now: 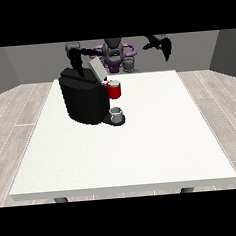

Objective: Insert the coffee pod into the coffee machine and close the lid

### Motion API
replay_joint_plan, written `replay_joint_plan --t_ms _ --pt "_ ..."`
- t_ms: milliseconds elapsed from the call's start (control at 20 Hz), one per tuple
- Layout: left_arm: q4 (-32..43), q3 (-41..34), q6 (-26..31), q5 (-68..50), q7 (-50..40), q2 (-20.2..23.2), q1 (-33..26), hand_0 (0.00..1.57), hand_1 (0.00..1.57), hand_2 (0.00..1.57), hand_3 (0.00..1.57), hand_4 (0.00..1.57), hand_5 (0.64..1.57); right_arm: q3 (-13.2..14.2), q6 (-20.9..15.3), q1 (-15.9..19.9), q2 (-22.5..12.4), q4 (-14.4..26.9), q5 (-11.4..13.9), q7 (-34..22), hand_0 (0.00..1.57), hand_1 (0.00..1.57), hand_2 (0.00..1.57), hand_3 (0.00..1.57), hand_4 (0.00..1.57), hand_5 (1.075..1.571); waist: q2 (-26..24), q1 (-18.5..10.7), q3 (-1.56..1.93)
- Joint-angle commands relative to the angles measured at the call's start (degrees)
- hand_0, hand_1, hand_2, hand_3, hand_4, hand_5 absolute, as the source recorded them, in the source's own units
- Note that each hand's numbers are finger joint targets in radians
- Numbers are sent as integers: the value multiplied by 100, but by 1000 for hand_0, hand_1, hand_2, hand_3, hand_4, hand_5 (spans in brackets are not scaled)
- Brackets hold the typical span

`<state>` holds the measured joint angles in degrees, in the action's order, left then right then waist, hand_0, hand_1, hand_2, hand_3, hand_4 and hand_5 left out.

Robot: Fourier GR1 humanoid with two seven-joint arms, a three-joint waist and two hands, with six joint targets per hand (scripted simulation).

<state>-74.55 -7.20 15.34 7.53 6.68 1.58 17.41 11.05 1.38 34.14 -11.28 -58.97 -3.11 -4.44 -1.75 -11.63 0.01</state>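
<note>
The near half of the large white rectangular table (pixel 143 153) shows only its bare top. Farther back, toward the view's left, stands the black, boxy coffee machine (pixel 83 100). At its base, on the side toward the view's right, a small grey cup (pixel 117 114) sits on the machine's dark round drip stand. Directly above the cup is the machine's red cylindrical brew head (pixel 115 90). From the top of that head the grey flat lid (pixel 97 70) rises tilted back and toward the view's left, standing open. The coffee pod itself cannot be made out; whether it lies in the head's top opening cannot be told.

Behind and above the machine's top, the black hand at the view's left (pixel 77 60) hangs with its fingers pointing down, their tips just above the machine's rear upper edge and beside the raised lid; whether they touch it cannot be told. The fingers look relaxed and hold nothing.

Farthest back, the black hand at the view's right (pixel 161 45) hovers high, well apart from the machine, fingers drooping and spread, empty.
</note>
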Motion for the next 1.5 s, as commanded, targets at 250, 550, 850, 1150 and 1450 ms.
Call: replay_joint_plan --t_ms 250,550,850,1150,1450 --pt "-618 -35 -66 -170 137 200 -511 0 0 0 0 368 1571 -304 -108 337 225 237 225 320 0 0 0 0 73 1571 366 161 -1" --pt "-651 -62 -294 -54 -175 306 -428 0 0 0 0 299 1571 -346 139 779 97 299 167 95 0 0 0 0 163 1571 459 273 -1" --pt "-535 -110 -83 -134 -226 523 -243 0 0 0 0 339 1571 -604 -38 1370 72 265 547 44 0 0 0 0 119 1571 634 44 -2" --pt "-603 -88 -2 -207 -179 538 -238 0 0 0 0 411 1571 -720 23 1468 176 228 578 -209 0 0 0 0 0 1571 519 -77 -2" --pt "-710 271 9 -127 -351 276 -50 0 0 0 0 383 1571 -945 -439 1780 266 107 1023 -167 0 0 0 0 102 1571 791 -530 -1"
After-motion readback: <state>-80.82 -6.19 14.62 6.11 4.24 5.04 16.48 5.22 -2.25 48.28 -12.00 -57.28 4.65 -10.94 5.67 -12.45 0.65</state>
